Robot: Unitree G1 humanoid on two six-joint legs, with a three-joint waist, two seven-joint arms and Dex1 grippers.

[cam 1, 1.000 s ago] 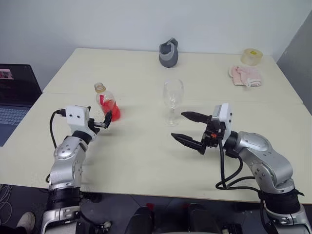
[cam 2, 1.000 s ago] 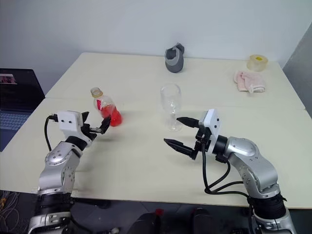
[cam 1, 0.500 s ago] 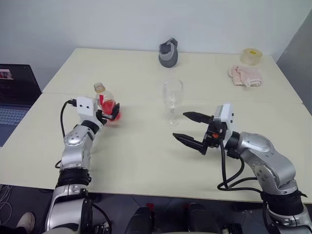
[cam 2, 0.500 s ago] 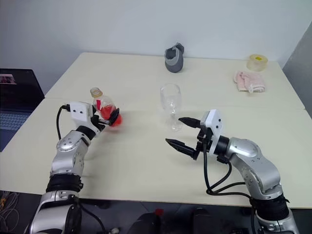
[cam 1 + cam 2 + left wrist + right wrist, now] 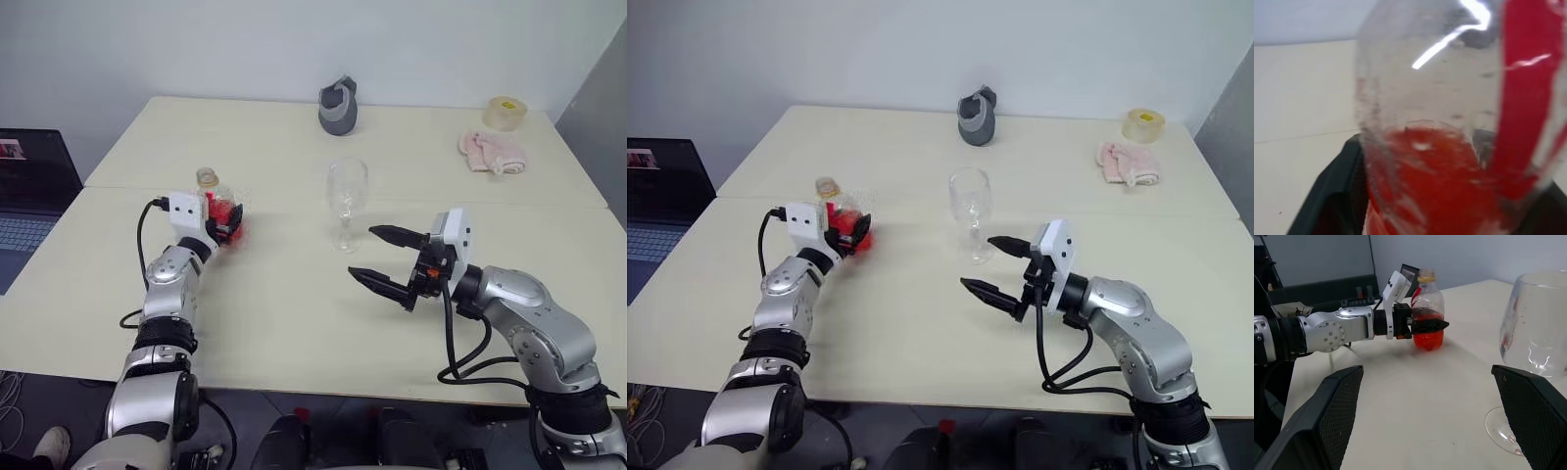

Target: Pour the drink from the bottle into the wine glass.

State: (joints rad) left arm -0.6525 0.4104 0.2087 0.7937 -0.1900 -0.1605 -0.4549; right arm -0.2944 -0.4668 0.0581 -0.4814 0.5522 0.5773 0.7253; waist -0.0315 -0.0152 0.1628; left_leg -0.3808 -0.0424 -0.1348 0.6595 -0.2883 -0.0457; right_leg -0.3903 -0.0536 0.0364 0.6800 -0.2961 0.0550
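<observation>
A: Gripping low, the left gripper [image 5: 1425,326] clamps the bottle [image 5: 1427,308] beside the wine glass [image 5: 347,201]; could the soft plastic slip?
B: Possibly. The right gripper [image 5: 384,258] waits with its fingers spread near the stem.

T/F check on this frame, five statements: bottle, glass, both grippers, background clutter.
1. The left gripper has its fingers around the bottle. True.
2. The wine glass holds red drink. False: it is empty; the drink is in the bottle.
3. The right gripper is open and holds nothing. True.
4. The bottle lies on its side. False: it stands upright.
5. A pink cloth lies beside the tape roll. True.
</observation>
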